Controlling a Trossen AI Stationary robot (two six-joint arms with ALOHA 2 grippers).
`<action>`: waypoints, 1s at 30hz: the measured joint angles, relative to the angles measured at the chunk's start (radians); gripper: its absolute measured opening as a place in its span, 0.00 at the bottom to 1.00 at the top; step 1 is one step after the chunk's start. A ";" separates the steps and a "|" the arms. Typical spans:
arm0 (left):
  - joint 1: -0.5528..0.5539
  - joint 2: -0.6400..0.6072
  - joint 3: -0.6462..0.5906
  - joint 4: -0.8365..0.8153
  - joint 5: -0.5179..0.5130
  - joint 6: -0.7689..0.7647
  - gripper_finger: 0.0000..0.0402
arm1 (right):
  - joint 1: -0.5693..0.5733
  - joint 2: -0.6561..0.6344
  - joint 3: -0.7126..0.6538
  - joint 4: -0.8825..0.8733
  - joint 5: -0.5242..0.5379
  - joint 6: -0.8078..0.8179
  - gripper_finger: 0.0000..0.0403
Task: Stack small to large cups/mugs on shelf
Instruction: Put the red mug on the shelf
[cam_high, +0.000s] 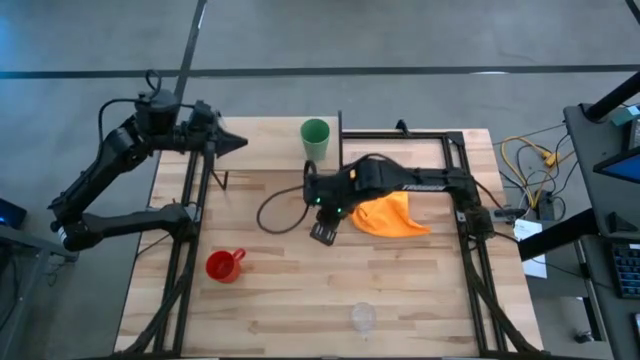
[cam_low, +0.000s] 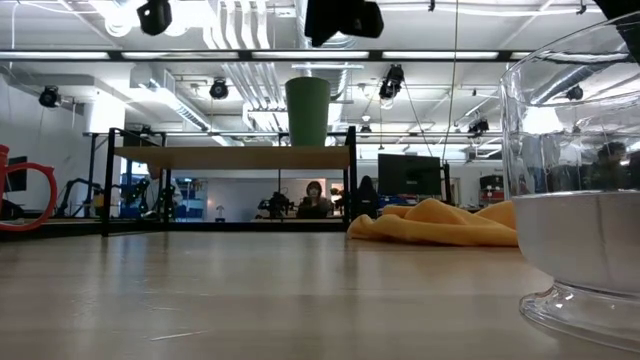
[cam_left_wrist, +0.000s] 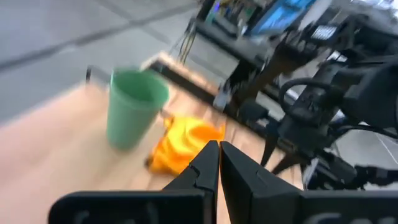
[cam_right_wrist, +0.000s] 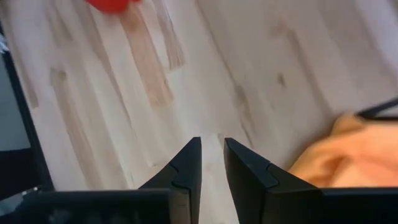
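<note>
The green handleless cup (cam_high: 315, 136) stands upright on its base on the raised light-wood shelf (cam_low: 230, 157) at the table's far side; it also shows in the low view (cam_low: 308, 110) and the left wrist view (cam_left_wrist: 134, 112). The red mug (cam_high: 224, 266) stands on the table at the near left. The clear cup (cam_high: 363, 318) stands near the front edge and fills the right of the low view (cam_low: 580, 200). My right gripper (cam_high: 322, 234) hovers over bare table, its fingers a narrow gap apart (cam_right_wrist: 212, 146), empty. My left gripper (cam_high: 240, 143) is shut and empty at the shelf's left end (cam_left_wrist: 219, 149).
An orange cloth (cam_high: 392, 214) lies crumpled on the table right of my right gripper, under the right arm. A black cable (cam_high: 275, 205) loops from the right arm's wrist left of it. Black frame rails (cam_high: 190, 250) run along the table's left and right sides.
</note>
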 joint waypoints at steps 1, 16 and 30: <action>0.000 -0.005 0.000 -0.041 0.000 0.002 0.00 | 0.007 0.007 -0.010 0.000 0.000 0.020 0.16; -0.027 -0.033 0.000 -0.658 0.000 0.059 0.00 | 0.040 0.014 -0.138 0.048 -0.001 0.124 0.16; -0.213 -0.098 -0.013 -0.819 -0.059 0.134 0.00 | 0.041 0.014 -0.136 0.058 0.000 0.045 0.15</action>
